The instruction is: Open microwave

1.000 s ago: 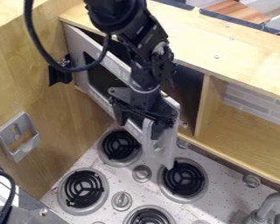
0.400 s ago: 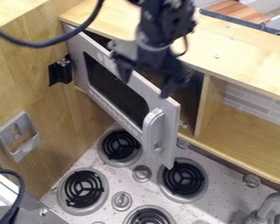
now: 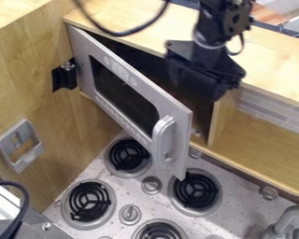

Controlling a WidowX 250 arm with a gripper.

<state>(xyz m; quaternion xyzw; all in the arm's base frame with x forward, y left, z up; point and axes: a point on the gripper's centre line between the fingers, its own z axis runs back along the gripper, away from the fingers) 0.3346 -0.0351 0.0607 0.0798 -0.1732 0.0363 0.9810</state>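
Observation:
The black gripper [image 3: 195,87] hangs in front of the microwave's dark opening, up and to the right of the door's free end. Its two fingers stand apart, with nothing seen between them. The silver microwave door [image 3: 139,88] is swung well out from the cabinet, hinged at the left, with its dark window facing the camera. Its upright handle [image 3: 163,139] is near the free edge, below the gripper and not touched by it. Part of the dark microwave interior [image 3: 142,60] shows behind the door; the gripper hides some of it.
Below the door lies the stove top [image 3: 171,175] with several black coil burners and knobs. A wooden side wall [image 3: 27,84] stands left, an open shelf [image 3: 264,135] lies right, and a faucet [image 3: 289,219] is at the lower right.
The gripper has moved up and away from the door handle, then to the right across the microwave opening. The door has stayed at the same angle.

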